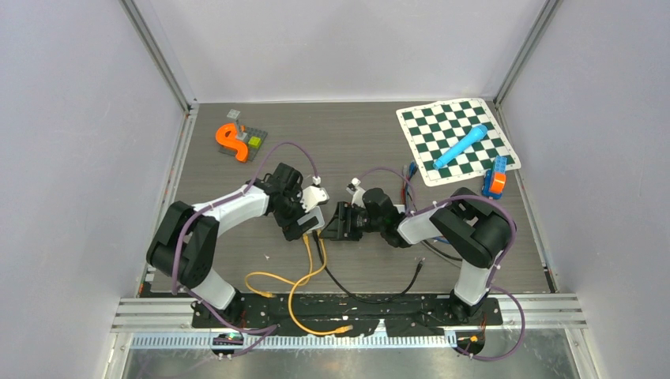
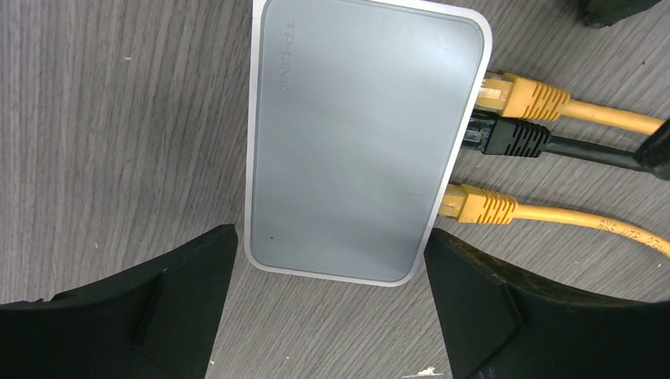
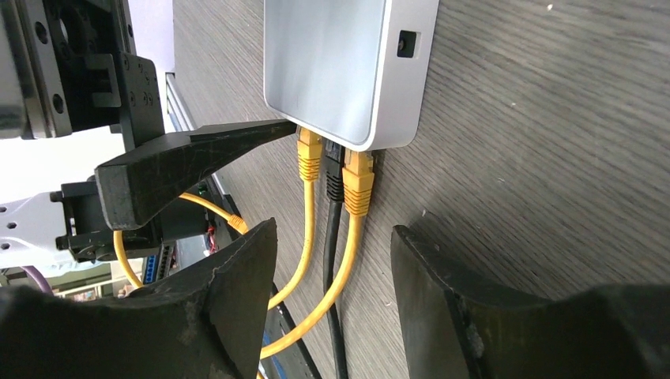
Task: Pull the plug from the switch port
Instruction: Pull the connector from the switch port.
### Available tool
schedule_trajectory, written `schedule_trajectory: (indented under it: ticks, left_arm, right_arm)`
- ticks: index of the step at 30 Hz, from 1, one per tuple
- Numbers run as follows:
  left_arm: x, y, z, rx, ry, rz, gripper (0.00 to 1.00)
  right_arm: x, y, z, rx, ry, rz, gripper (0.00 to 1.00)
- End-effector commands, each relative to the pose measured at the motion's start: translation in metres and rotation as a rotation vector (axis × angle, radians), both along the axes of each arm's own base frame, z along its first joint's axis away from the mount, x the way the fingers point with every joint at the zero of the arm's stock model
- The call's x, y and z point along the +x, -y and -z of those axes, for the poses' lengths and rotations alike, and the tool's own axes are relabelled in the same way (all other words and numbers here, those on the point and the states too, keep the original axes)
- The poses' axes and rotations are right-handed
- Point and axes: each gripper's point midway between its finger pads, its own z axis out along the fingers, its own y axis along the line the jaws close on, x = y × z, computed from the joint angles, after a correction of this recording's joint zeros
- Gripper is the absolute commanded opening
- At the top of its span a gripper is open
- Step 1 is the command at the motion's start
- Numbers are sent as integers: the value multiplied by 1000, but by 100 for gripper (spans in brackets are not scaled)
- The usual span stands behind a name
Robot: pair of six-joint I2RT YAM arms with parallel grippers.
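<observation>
We see our left claw (image 2: 330,237) wide open, empty, straddling the switch (image 2: 363,134) near end on the worktop (image 2: 118,118); our right claw (image 3: 333,229) approx half open, nothing gripped; 3 plugs (image 3: 335,178) just ahead of it, seated in switch ports.

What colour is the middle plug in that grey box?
The middle plug is black; left wrist view.

Silver switch (image 2: 363,142) lying flat, black plug (image 2: 510,138) seated in its port between two yellow plugs (image 2: 517,95)
</observation>
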Motion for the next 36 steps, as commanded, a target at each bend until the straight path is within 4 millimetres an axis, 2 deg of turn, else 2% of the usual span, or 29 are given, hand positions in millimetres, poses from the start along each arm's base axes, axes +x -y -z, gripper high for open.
schedule_trajectory:
  ticks: [1,5,11,17,22,28,36]
  left_arm:
    - [4,6,-2,-26,8,-11,85]
    - [-2,7,-2,-42,-14,-16,72]
    - [-9,7,-5,-63,-18,-24,65]
    - [-15,10,-12,-89,-23,-6,65]
    - [-13,10,-15,-87,-22,-6,65]
    - [-12,8,-13,-82,-22,-19,65]
    - [-14,9,-13,-94,-31,-16,64]
  right_arm:
    - [5,-6,0,7,4,27,62]
    - [9,-5,8,-9,-19,72,58]
    - [13,-3,17,-28,-49,132,54]
    - [20,-4,22,-7,-78,207,53]
    - [15,-10,22,36,-103,202,48]
    - [6,-10,6,155,-76,194,41]
    - [9,-10,13,148,-96,218,42]
